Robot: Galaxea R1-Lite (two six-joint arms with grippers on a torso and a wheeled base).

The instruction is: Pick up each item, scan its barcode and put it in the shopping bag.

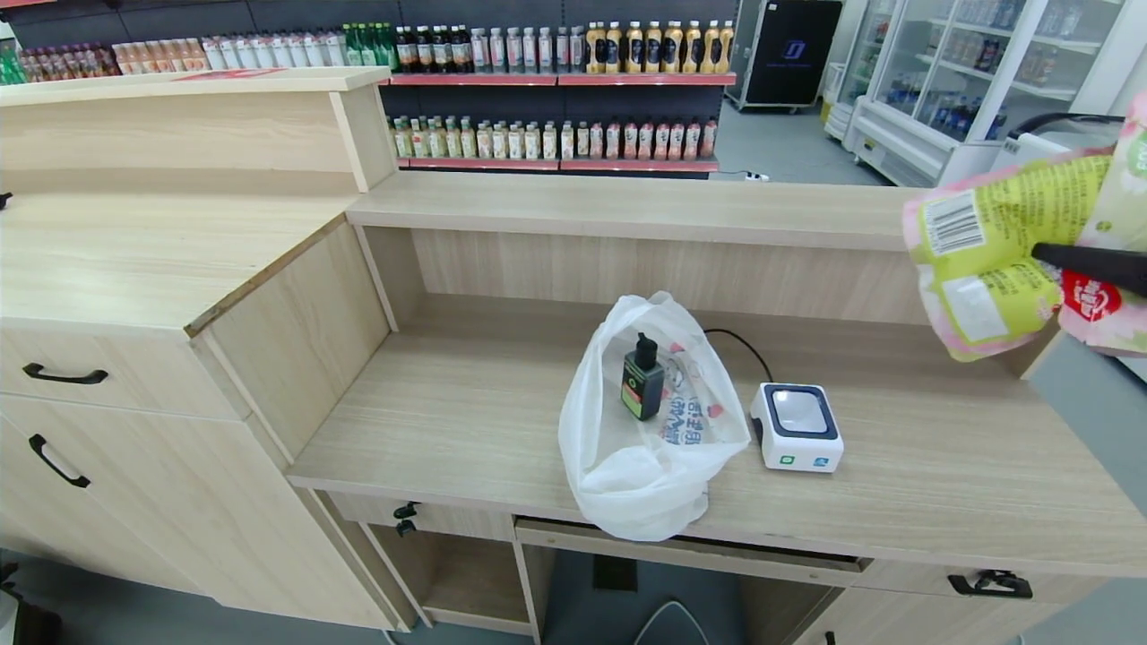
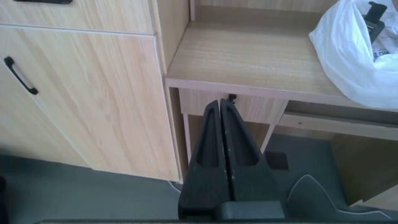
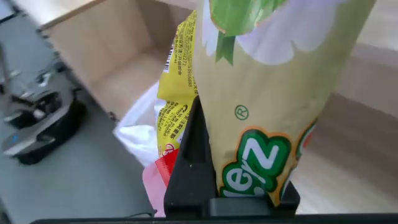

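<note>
A yellow-green and pink snack bag [image 1: 1013,251] hangs in the air at the right edge of the head view, above the counter's right end, its barcode [image 1: 952,222] facing the head camera. My right gripper [image 1: 1089,264] is shut on the snack bag [image 3: 273,93], one black finger [image 3: 189,162] pressed against its side. The white scanner [image 1: 796,425] sits on the counter, right of the white shopping bag [image 1: 641,448], which holds a dark green pump bottle [image 1: 642,381]. My left gripper [image 2: 221,106] is shut and empty, low in front of the counter's edge, left of the shopping bag [image 2: 357,53].
The wooden counter [image 1: 502,412] has a raised back ledge [image 1: 627,210] and a taller cabinet with drawers [image 1: 107,376] at the left. A black cable [image 1: 739,345] runs behind the scanner. Shelves of bottles [image 1: 556,90] and glass-door fridges [image 1: 959,81] stand beyond.
</note>
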